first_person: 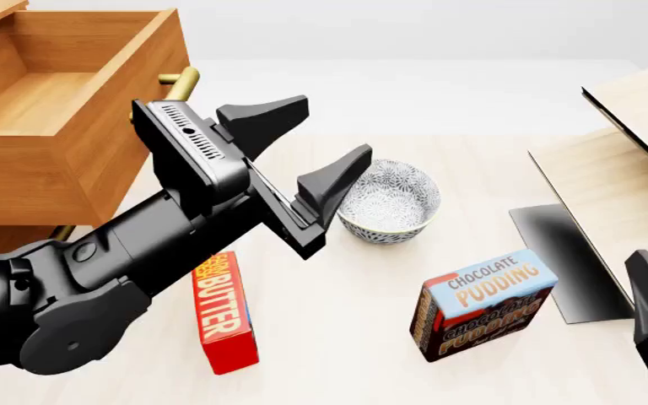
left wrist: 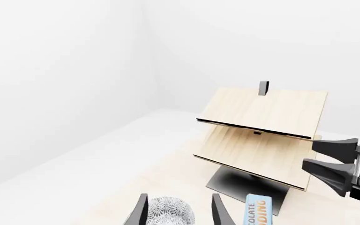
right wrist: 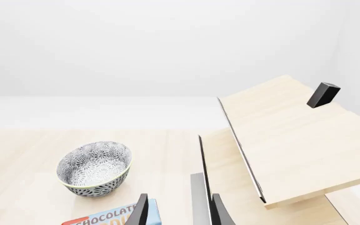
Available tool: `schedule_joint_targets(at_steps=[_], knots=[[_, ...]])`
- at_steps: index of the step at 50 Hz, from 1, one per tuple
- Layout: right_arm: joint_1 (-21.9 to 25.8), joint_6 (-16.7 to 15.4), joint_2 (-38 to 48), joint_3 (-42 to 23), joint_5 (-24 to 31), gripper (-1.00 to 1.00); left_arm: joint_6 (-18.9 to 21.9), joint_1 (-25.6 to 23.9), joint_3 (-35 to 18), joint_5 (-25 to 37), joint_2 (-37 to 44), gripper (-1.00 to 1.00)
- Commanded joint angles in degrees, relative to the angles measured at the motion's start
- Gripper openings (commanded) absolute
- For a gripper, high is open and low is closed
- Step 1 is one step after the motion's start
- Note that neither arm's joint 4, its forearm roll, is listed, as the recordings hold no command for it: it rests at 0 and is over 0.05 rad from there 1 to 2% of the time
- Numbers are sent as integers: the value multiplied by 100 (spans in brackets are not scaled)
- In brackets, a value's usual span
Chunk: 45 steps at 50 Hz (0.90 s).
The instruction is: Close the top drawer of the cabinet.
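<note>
White walls and a pale wooden table (first_person: 459,371) fill my screens. At the far left of my front view stands the cabinet (first_person: 9,232), honey-brown, with the top drawer (first_person: 71,110) pulled well out: I see its lighter inside floor, its plain side panel and one end of a brass bar handle (first_person: 180,82) poking out past its front. My left gripper (first_person: 301,152) hangs just to the right of that drawer, above the table, fingers spread wide and holding nothing; it is apart from the handle. Beyond it sits a patterned bowl (first_person: 390,202), with a red butter box (first_person: 223,316) lying flat below the arm and a chocolate pudding box (first_person: 484,305) standing to the right. Pale flat-topped furniture with a black edge (first_person: 628,177) takes the right side. My right gripper (right wrist: 178,211) is low at the right edge; its wrist camera shows two fingers parted over the pudding box, nothing between them.
</note>
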Motion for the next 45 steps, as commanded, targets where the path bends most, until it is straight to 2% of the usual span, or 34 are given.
schedule_joint_targets(at_steps=[1,14,33,37,38,45], knots=[[0,-2,0,0,0,100,-39,153,-91,86,22,100],[1,0,0,0,0,100,-124,530,-143,101,206,100],[0,0,0,0,0,100,-152,741,-150,172,149,100],[1,0,-1,0,-1,100,-187,907,-105,218,39,100],[0,0,1,0,0,100,-553,1679,178,316,-361,100],[0,1,0,0,0,100,-577,1786,197,336,-395,100]])
